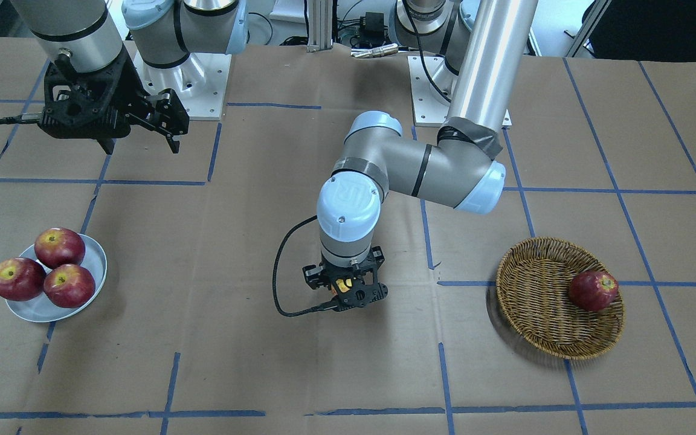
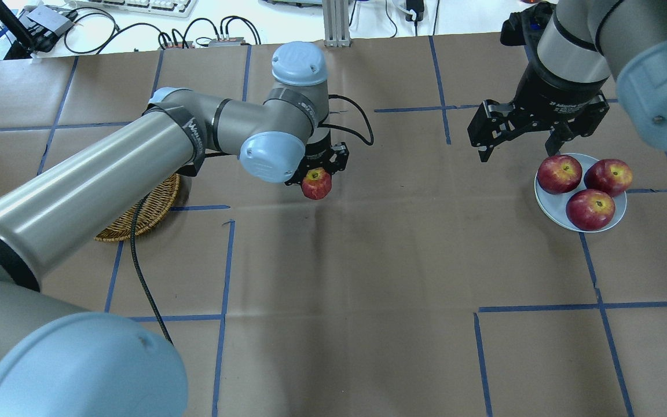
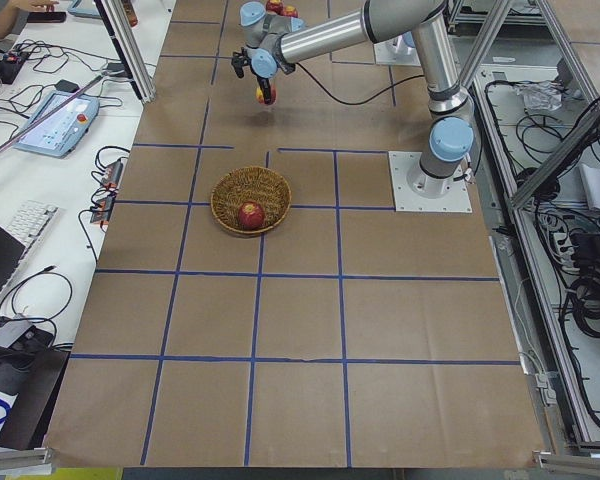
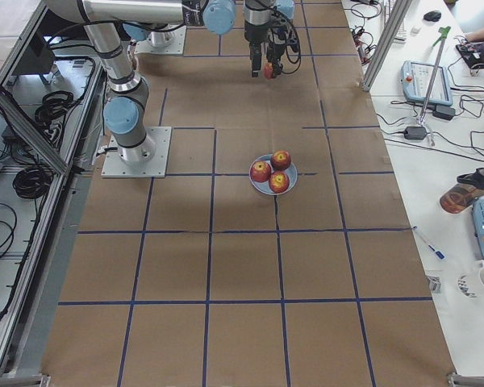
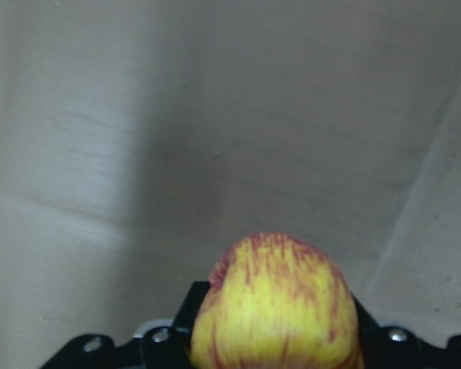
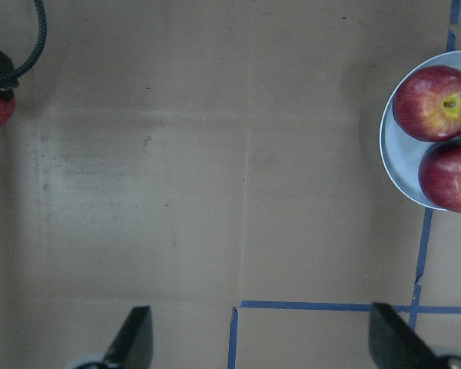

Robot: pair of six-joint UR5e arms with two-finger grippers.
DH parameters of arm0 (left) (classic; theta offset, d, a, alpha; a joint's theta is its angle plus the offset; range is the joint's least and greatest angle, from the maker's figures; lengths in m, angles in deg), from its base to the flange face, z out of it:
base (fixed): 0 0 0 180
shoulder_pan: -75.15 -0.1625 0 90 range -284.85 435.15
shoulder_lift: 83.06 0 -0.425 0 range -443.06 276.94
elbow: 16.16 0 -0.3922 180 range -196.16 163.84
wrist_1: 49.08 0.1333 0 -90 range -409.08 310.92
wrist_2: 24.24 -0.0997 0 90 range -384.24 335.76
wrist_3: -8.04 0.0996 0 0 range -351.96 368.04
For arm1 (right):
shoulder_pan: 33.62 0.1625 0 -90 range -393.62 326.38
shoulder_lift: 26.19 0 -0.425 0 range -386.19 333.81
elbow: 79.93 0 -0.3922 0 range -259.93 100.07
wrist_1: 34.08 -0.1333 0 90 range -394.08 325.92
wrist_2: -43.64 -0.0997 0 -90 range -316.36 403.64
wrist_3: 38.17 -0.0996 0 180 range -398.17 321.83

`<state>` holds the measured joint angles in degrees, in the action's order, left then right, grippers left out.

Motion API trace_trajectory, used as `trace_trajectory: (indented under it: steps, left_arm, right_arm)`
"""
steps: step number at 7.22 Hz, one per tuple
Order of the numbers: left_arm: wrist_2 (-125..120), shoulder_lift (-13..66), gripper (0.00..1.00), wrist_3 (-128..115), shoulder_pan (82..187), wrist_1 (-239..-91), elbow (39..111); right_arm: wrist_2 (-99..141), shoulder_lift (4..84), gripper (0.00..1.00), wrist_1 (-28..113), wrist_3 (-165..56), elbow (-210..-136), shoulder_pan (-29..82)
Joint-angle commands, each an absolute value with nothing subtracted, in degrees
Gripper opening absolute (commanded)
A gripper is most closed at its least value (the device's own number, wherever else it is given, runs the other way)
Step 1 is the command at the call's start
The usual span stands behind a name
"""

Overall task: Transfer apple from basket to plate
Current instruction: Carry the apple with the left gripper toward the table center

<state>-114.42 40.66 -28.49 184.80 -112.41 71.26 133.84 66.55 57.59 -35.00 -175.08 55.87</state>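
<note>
The left gripper (image 2: 316, 175) has its fingers (image 5: 190, 311) clamped on the apple (image 2: 316, 185) above the tabletop (image 2: 368, 260). The right gripper (image 2: 517, 152) hangs spread wide, with the plate (image 2: 549, 204) well below its fingers.

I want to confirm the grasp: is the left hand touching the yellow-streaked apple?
Touching. The left wrist view shows the apple pressed between the black fingers of the left hand, with no gap on either side.

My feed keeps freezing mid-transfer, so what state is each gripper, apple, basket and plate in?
left gripper, shut on the apple.
right gripper, open, empty.
apple, held in the air between basket and plate.
basket, holds one dark red apple.
plate, holds three red apples.
</note>
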Motion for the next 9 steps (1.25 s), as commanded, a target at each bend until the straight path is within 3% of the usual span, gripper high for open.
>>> trace_trajectory:
  steps: [1,9]
  left_arm:
    - [-114.1,41.7,0.58,-30.3,185.5,-112.3,70.8]
    - [-112.4,42.7,0.60,-31.1,187.3,-112.3,70.8]
  right_arm:
    - [134.3,66.5,1.00,57.8,-35.0,-175.1,55.9]
    - [134.0,65.1,1.00,58.6,-35.9,-175.1,56.3]
